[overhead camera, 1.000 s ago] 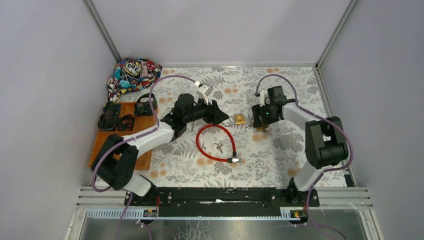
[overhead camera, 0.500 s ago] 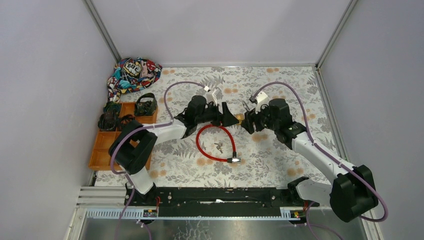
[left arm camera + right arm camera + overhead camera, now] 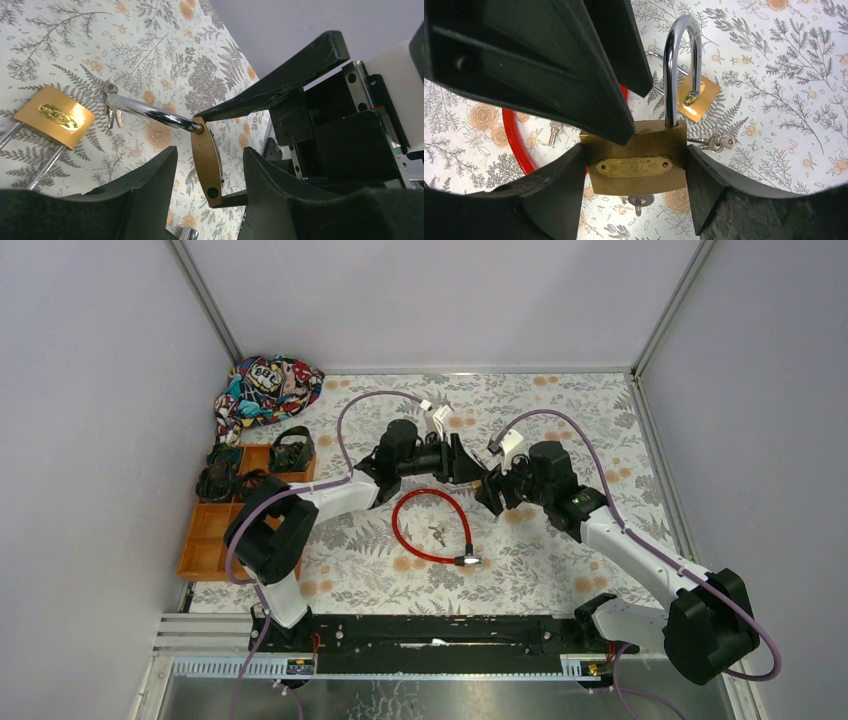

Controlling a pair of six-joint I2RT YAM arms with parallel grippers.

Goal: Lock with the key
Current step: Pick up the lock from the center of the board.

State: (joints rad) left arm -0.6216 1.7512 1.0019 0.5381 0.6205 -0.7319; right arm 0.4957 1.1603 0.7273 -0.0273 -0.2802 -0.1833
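Left gripper (image 3: 462, 462) has pushed in to meet the right gripper (image 3: 634, 170) above the middle of the tabletop (image 3: 590, 410), jaws spread around the brass padlock (image 3: 634, 162) that the right one clamps by its body, chrome shackle (image 3: 669, 70) sprung open, seemingly presented for pressing shut.

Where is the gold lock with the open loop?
The open padlock is mid-table, pinched in the right gripper; seen from above, the left gripper is at its left, the red cable nearer.
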